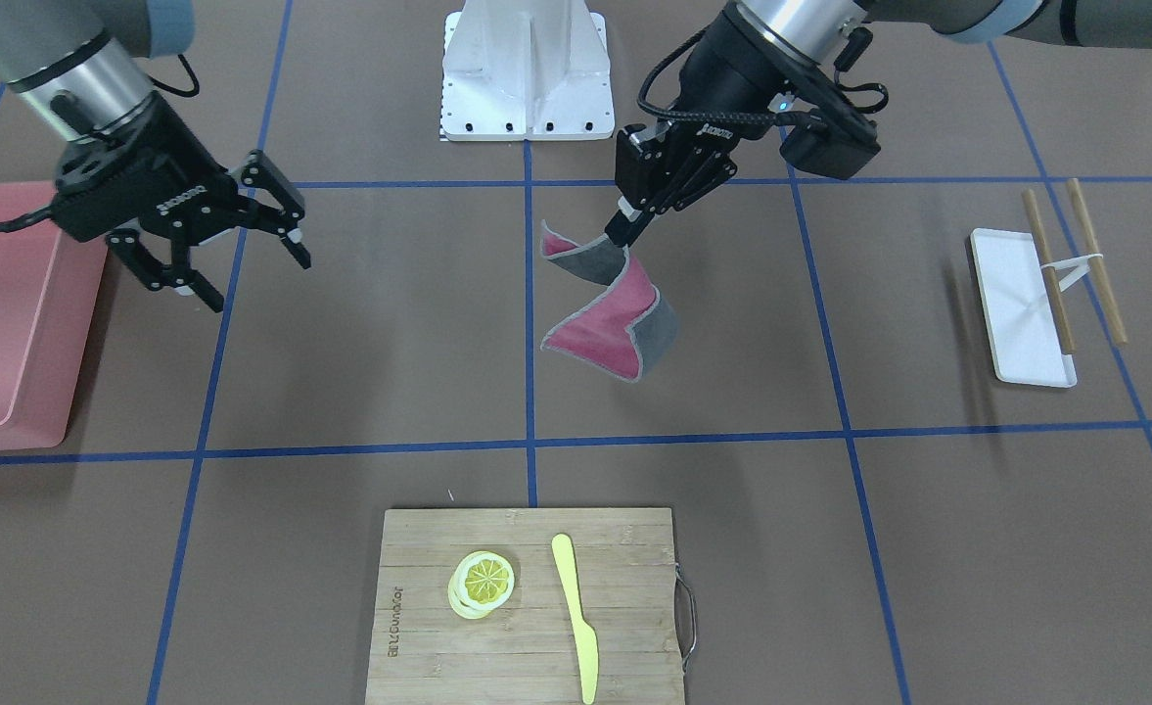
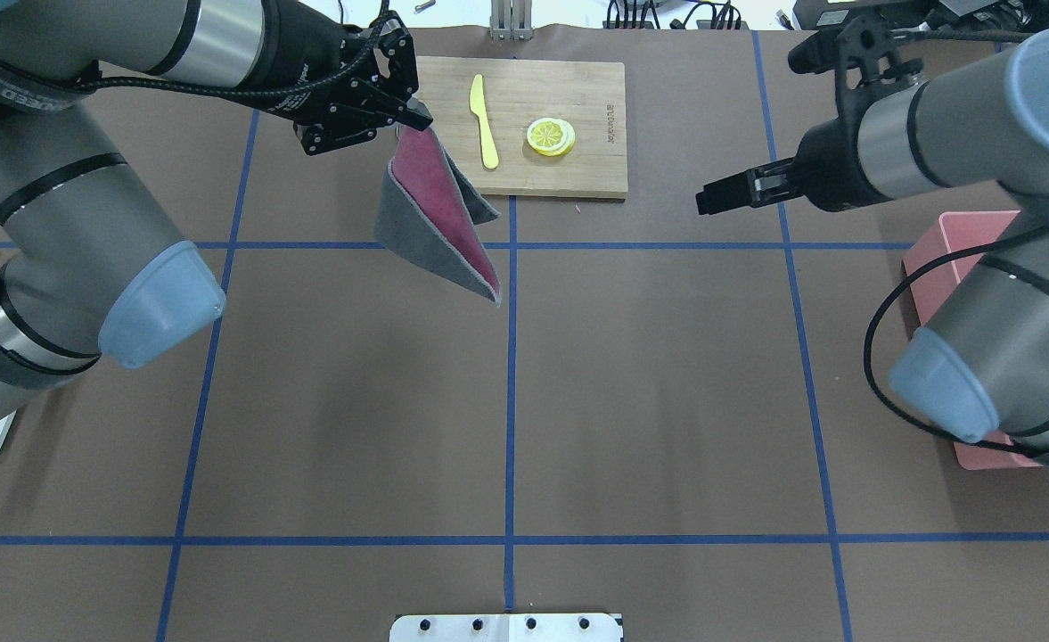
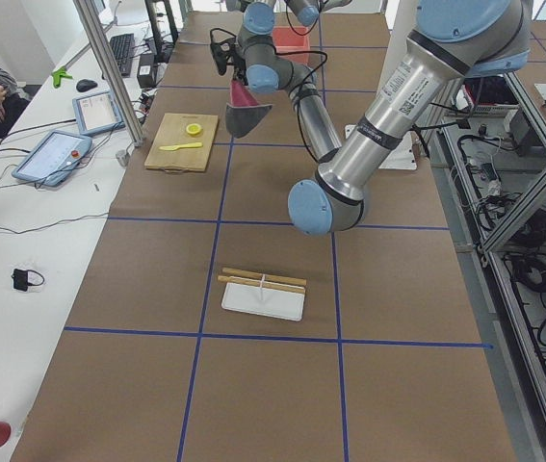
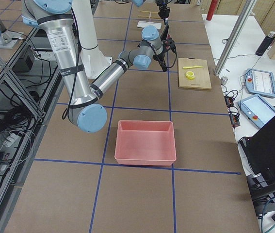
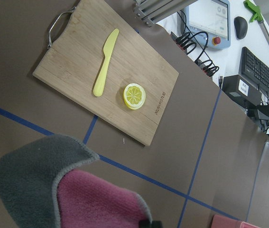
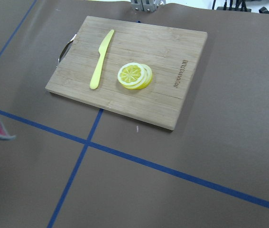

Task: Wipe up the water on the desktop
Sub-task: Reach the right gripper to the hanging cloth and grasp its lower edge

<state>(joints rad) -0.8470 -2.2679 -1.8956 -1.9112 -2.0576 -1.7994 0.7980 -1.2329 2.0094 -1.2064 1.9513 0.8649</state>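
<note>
at the robot's far left a white tray [image 1: 1016,323] with a pair of chopsticks [image 1: 1096,262] laid across it sits on the desktop [image 2: 667,374], well apart from the work and likely just set aside. next comes the left gripper [image 1: 624,231], its fingers clenched on one corner of a cloth [image 2: 435,209], grey on one face and red on the other. pinched at a corner like this, the cloth hangs in a loose fold under its own weight, just left of the blue tape line [image 2: 511,401] that runs down the middle of the desktop; whether its lowest tip touches the brown surface cannot be told, though it looks to hang just clear. no puddle can be made out on the matte desktop in any view, so the spot to wipe is uncertain. judging from the hold, the cloth is being carried and would need to be lowered flat before a wipe does any good. beyond it, at the desktop's far edge, lies a bamboo cutting board [image 2: 577,174] with a yellow knife [image 2: 483,120] and lemon slices [image 2: 551,136], near the cloth but apart from it. further right the right gripper [image 1: 257,282] hovers above the desktop with fingers spread and nothing between them, seemingly waiting out of the way. last, at the robot's right, a pink bin [image 4: 145,159] rests on the desktop.
</note>
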